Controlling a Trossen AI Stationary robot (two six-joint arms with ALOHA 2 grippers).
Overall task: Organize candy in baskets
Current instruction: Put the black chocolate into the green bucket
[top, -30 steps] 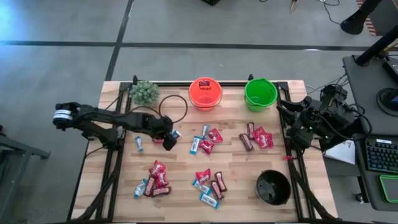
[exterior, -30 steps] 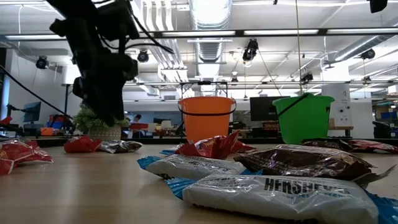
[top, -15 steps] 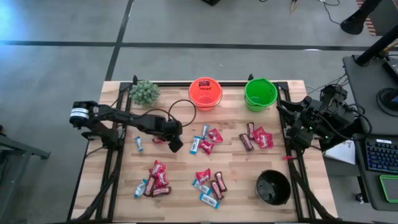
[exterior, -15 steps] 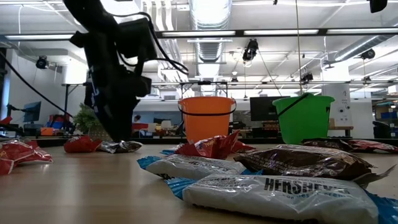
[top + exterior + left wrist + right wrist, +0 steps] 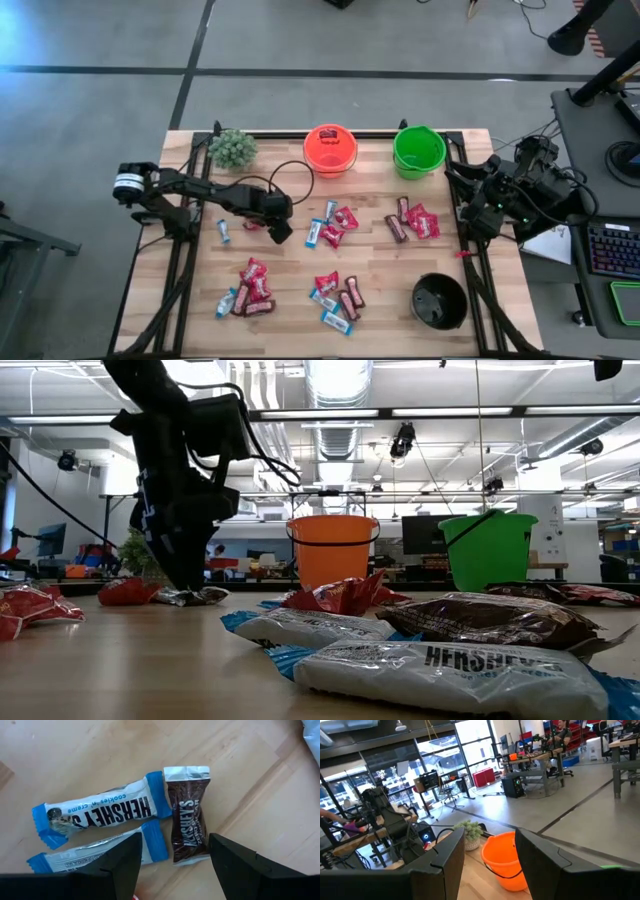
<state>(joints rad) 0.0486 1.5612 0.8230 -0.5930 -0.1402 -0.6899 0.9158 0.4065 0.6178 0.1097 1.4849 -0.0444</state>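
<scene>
At table centre-left, left gripper is low over the wood, fingers spread apart, nothing between them. Left wrist view: the two dark fingers straddle bare table, with a brown bar and two blue-and-white bars lying flat just ahead, brown bar touching the upper blue-and-white one end to side.

Low view: the same gripper sits down at table level beside a red packet and a silver-dark wrapper.

Right gripper is parked off the table's 3 o'clock edge, fingers parted and empty in its wrist view.

Baskets: orange basket at 12 o'clock, one red packet inside. Green basket just beside it toward 1 o'clock. Black basket at 5 o'clock.

Candy loose on the table:
- mixed cluster at centre
- red-and-brown cluster toward 3 o'clock
- cluster at 7 o'clock
- cluster at 6 o'clock
- single blue-and-white bar at 9 o'clock

Potted plant at 11 o'clock.
</scene>
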